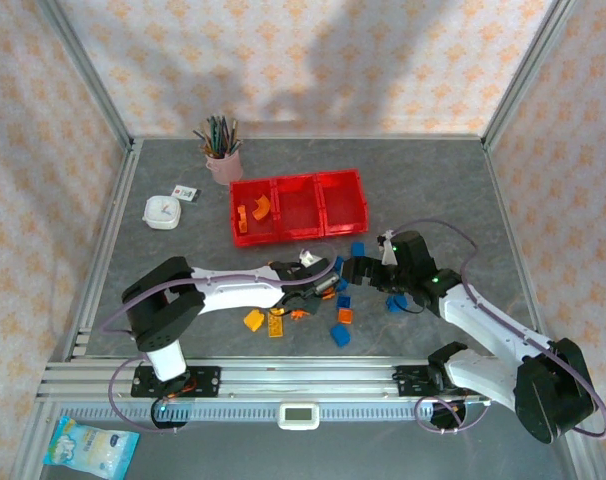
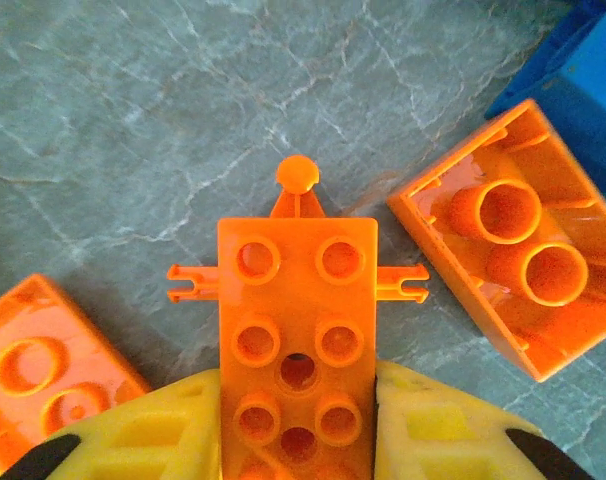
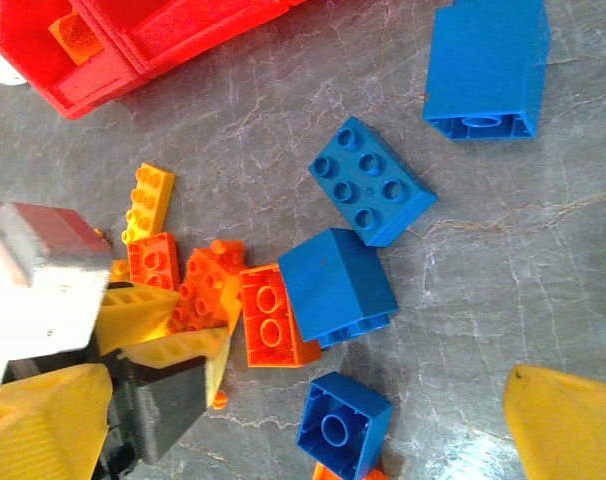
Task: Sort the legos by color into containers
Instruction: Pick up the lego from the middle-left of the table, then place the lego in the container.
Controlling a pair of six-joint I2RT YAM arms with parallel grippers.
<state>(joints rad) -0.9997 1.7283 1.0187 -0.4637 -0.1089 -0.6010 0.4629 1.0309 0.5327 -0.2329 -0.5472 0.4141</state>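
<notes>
Legos [image 1: 340,335] lie scattered toward the table's near edge, before the containers [image 1: 319,205]. Left gripper [image 2: 298,400] clamps an orange plate [image 2: 298,300] endwise, ready for lifting; right gripper [image 3: 308,400] hangs wide open over blue bricks [image 3: 338,285].

Nothing really readable here, tbh. The light blue plastic packet [image 1: 90,445], left of the small white display box [image 1: 298,414], has some print, but it's too blurry. The box's screen is illegible too.

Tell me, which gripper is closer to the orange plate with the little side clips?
Left. The left gripper grips the orange plate between its fingers; the right gripper hangs open just beside it, over the blue bricks.
</notes>
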